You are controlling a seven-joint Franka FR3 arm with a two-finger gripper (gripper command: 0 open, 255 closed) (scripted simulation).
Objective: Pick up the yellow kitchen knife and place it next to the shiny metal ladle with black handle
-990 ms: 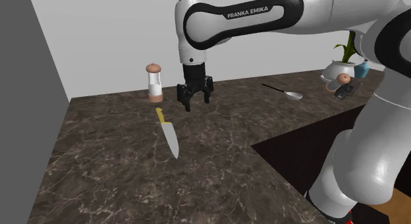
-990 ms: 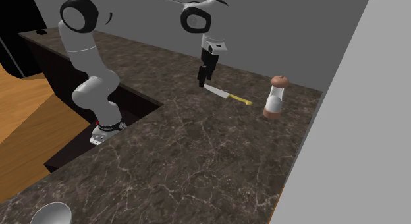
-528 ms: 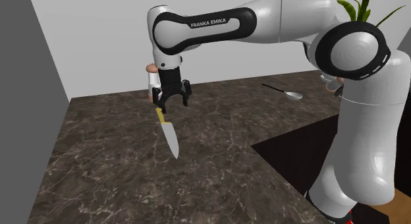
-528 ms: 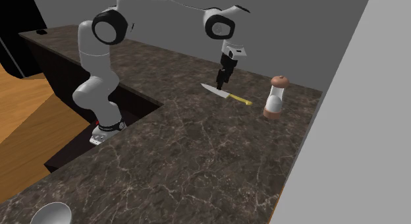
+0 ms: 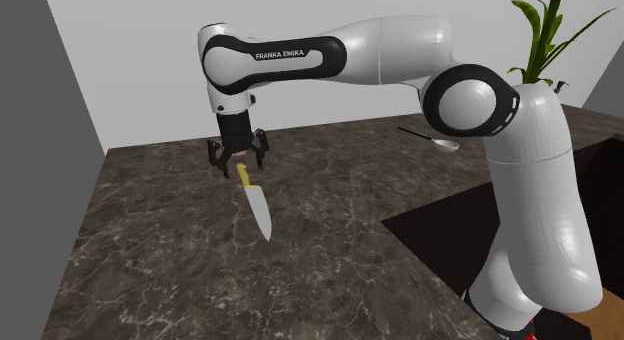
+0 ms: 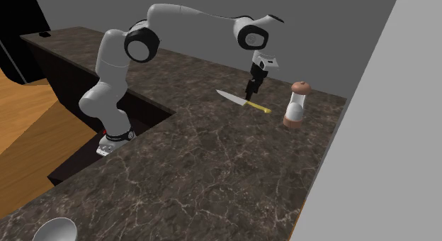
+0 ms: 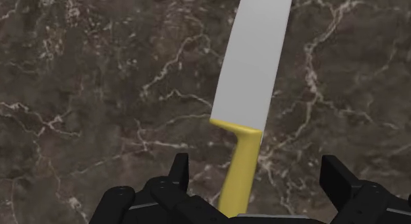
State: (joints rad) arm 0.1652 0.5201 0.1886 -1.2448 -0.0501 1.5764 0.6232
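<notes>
The knife [image 5: 258,205] lies flat on the dark marble counter [image 5: 180,278], its yellow handle [image 5: 243,174] towards the back wall and its pale blade towards the front. My gripper [image 5: 238,160] hangs just above the handle's end, pointing down. In the wrist view the yellow handle [image 7: 240,176] runs between the two fingers [image 7: 178,173], which stand wide apart and do not touch it; my gripper [image 7: 257,180] is open. In the second exterior view my gripper [image 6: 251,91] hovers over the knife [image 6: 241,101]. The metal ladle [image 5: 440,142] with its thin black handle lies far off towards the shoulder view's right.
A pepper mill [image 6: 295,103] stands on the counter close behind the knife's handle. A potted plant [image 5: 540,33] rises at the shoulder view's upper right. The counter drops into a dark recess [image 5: 450,228] beside my stand. A grey bowl [image 6: 53,231] shape shows at the second exterior view's lower left.
The arm has swung towards the shoulder view's left, carrying the open gripper from beside the knife to directly over its yellow handle. The knife has not moved.
</notes>
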